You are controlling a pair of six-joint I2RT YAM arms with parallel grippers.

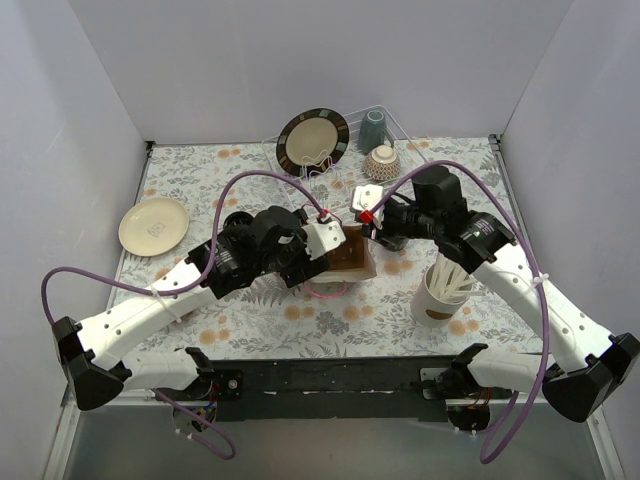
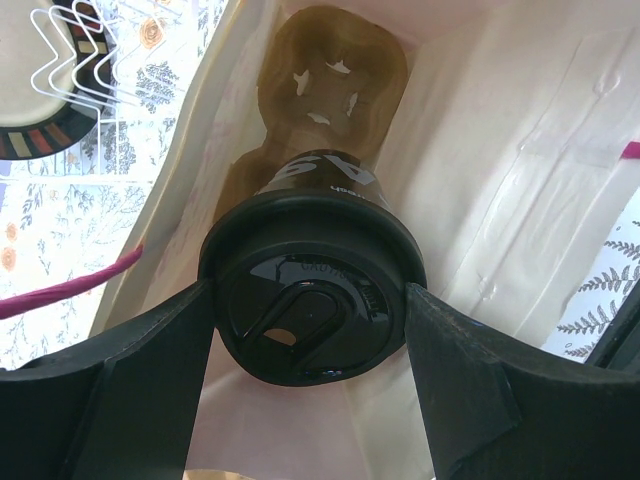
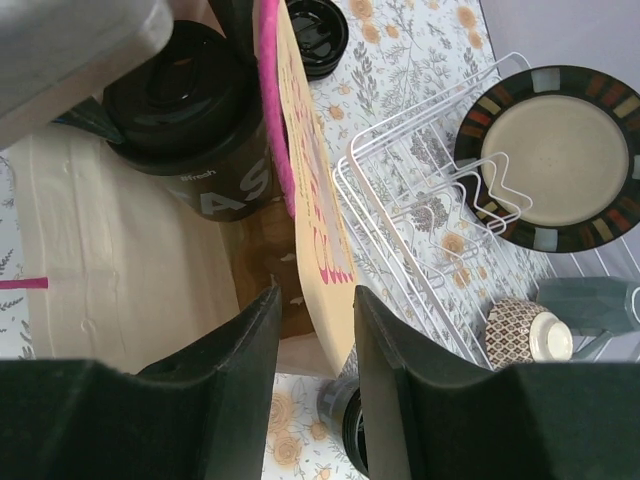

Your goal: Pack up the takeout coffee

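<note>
The left end effector (image 2: 310, 320) is pinching the takeout coffee cup (image 2: 322, 178) by its black lid (image 2: 300, 330), one finger pressing on each side of the rim. This is letting the cup hang upright inside the paper bag (image 2: 500, 150). Directly below that end effector, at the bag's bottom, the brown cup carrier (image 2: 330, 80) is waiting with its slit holder. Gripping at the lid is probably keeping the fingers clear of the bag's walls during lowering.

The right end effector (image 3: 315, 295) is straddling the bag's wall with its fingers spread partway, one inside and one outside. It is likely steadying the mouth open for the cup; a gap is showing beside the wall, so a firm clamp is not evident. The pink handle (image 3: 272, 100) is curving just ahead of it. Beyond it, a second black lid (image 3: 318, 35) is sitting on the table (image 3: 420, 60); whether a cup is under it I cannot tell.

White letters "AS" and a small "fresh" are showing on the cup's side. The lid's embossed text and the bag's pink print are too unclear to read.
</note>
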